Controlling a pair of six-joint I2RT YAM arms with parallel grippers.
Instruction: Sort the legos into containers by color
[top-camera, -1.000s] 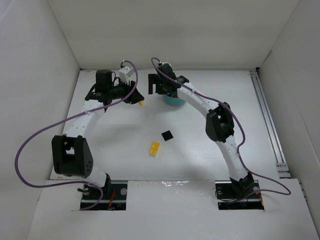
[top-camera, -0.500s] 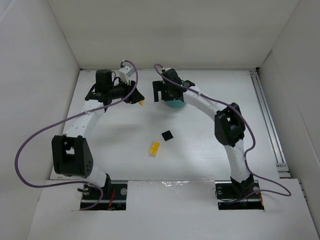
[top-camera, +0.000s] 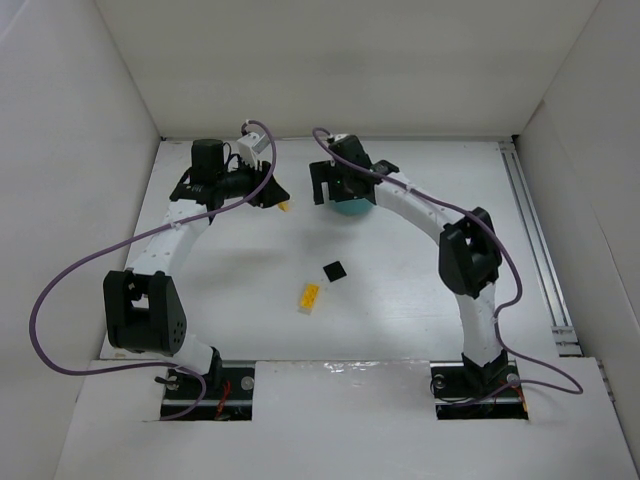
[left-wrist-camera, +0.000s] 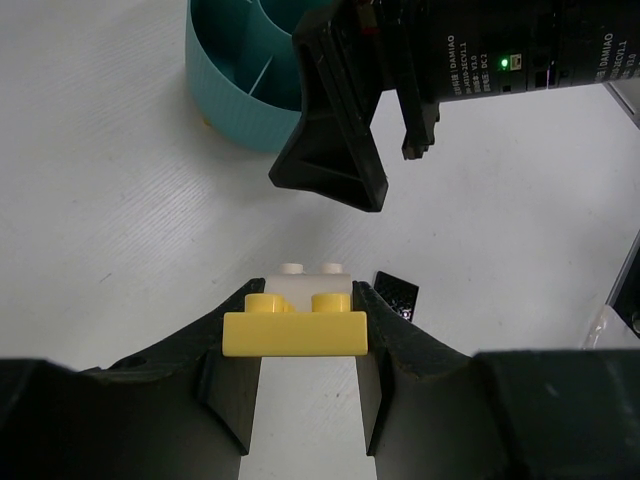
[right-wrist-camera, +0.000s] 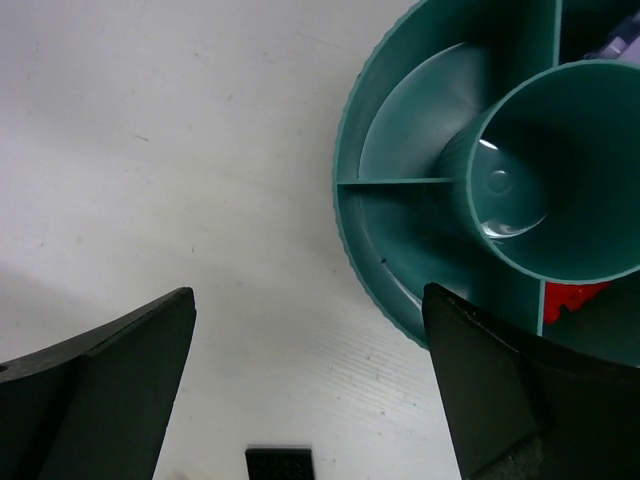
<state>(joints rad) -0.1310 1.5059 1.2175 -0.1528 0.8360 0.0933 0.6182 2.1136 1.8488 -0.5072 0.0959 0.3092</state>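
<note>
In the last second the right gripper (right-wrist-camera: 305, 340), wide open and empty, has shifted over the teal dish (right-wrist-camera: 400, 130), so the left gripper (left-wrist-camera: 305, 310), clamped on 1 yellow brick (left-wrist-camera: 295, 333) nearby, probably cannot drop it yet.

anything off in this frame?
Nothing spilled or damaged. One oddity: a pale brick shows right behind the yellow brick in the left claw; can't tell if it's stuck to it. The right claw hangs open by the dish.
</note>
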